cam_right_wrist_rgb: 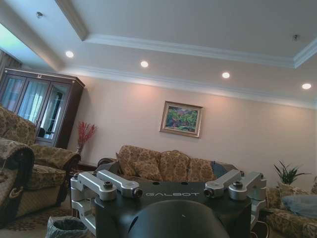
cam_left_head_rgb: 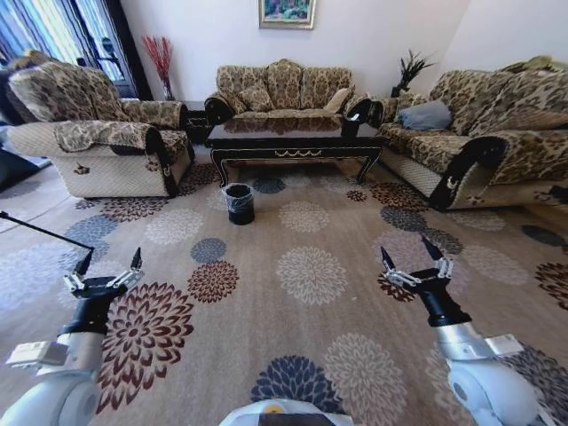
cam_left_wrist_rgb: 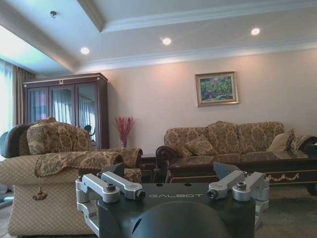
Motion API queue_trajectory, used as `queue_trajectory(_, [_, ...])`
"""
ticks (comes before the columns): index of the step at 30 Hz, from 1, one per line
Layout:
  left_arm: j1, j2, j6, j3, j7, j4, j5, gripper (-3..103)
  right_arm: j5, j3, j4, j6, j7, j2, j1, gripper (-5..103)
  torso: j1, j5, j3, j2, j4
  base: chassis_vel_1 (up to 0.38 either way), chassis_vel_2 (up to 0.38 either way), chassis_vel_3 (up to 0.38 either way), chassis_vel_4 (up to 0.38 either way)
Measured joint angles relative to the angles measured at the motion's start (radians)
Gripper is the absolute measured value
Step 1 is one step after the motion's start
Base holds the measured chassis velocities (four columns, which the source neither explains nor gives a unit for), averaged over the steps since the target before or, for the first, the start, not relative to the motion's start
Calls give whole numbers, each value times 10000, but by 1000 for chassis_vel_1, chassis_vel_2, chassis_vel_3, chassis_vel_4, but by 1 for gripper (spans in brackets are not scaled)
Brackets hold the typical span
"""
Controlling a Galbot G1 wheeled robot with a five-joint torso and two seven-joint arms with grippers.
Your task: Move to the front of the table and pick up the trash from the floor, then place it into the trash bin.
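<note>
The bin (cam_left_head_rgb: 238, 202) serves as the marker here: it stands on the floor (cam_left_head_rgb: 311, 293) just in front of the table's (cam_left_head_rgb: 293, 142) left front leg, black, with its clear liner ruffled around the rim.

Left of the bin, and nearer the robot, the left gripper (cam_left_head_rgb: 111, 263) hangs above the carpet with its jaws apart and nothing between them, the two dark fingertips pointing toward the far end of the room. An armchair (cam_left_head_rgb: 98, 133) sits left of the bin and a little farther back. In the left wrist view the same gripper (cam_left_wrist_rgb: 173, 191) faces the armchair (cam_left_wrist_rgb: 54, 163), a cabinet (cam_left_wrist_rgb: 64, 109) behind it, and a vase of red stems (cam_left_wrist_rgb: 124, 130) by the wall.

Directly behind the bin stands the table, dark and glossy with gold trim along its apron, and behind that a sofa (cam_left_head_rgb: 282, 89) under a framed painting (cam_left_head_rgb: 287, 12). No litter can be made out on the carpet around the bin.

Right of the bin, and again nearer the robot, the right gripper (cam_left_head_rgb: 412, 259) is held above the carpet, jaws spread wide and empty. A second sofa (cam_left_head_rgb: 479, 133) runs along the right side of the room, well apart from the bin. In the right wrist view that gripper (cam_right_wrist_rgb: 171, 188) looks toward the far sofa (cam_right_wrist_rgb: 168, 166), with the bin (cam_right_wrist_rgb: 67, 227) low beside it.
</note>
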Motion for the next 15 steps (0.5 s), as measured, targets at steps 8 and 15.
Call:
queue_trajectory(8, [-76,1,-78,146,-7,125,2,100,-127,-156,-32,-122,226,220,-11,100,92,0,206,300,0,0,0,0,0])
queue_trajectory(15, [-138,13,-138,206,-60,187,2,100,-155,-170,-50,-146,265,253,0,100,185,0,364,551,0,0,0,0,0])
